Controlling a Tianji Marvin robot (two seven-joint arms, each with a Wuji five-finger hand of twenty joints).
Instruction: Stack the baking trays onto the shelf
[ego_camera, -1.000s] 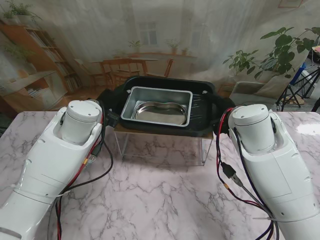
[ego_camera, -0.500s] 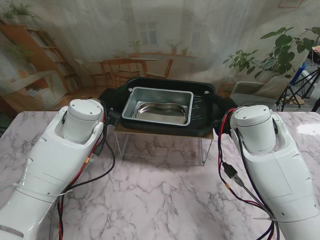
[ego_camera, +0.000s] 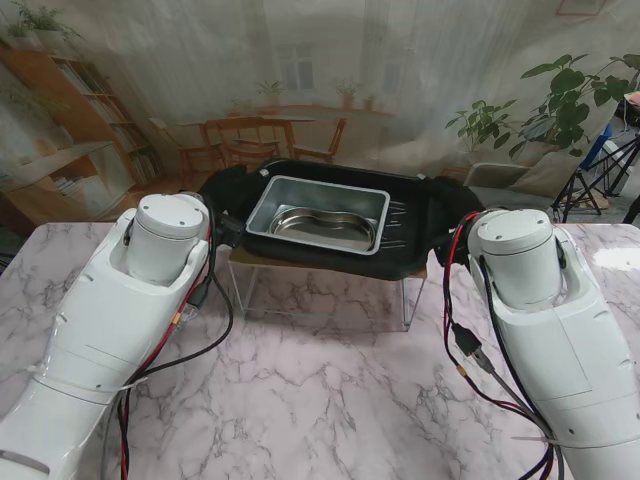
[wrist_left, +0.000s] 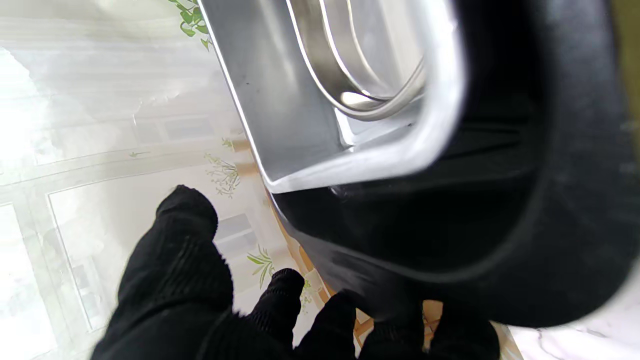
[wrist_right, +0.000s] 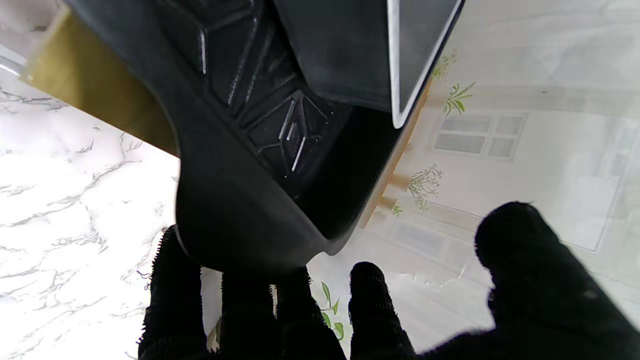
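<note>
Between the two black-gloved hands sits the wide black plastic baking tray (ego_camera: 405, 245), resting on the clear-legged shelf with a tan top (ego_camera: 330, 268). Nested inside it are the rectangular silver metal tray (ego_camera: 318, 212) and a smaller shiny steel dish (ego_camera: 322, 225). Fingers of the left hand (wrist_left: 210, 305) lie under the tray's end, thumb spread apart; the right hand (wrist_right: 350, 305) likewise. Whether either grips firmly I cannot tell.

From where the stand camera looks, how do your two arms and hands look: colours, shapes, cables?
Both arms are glossy white shells, each ending in a round white cylinder at the wrist. The left arm and the right arm both carry loose red and black cables along their inner sides. The left hand and the right hand wear black knitted gloves with a ribbed texture.
</note>
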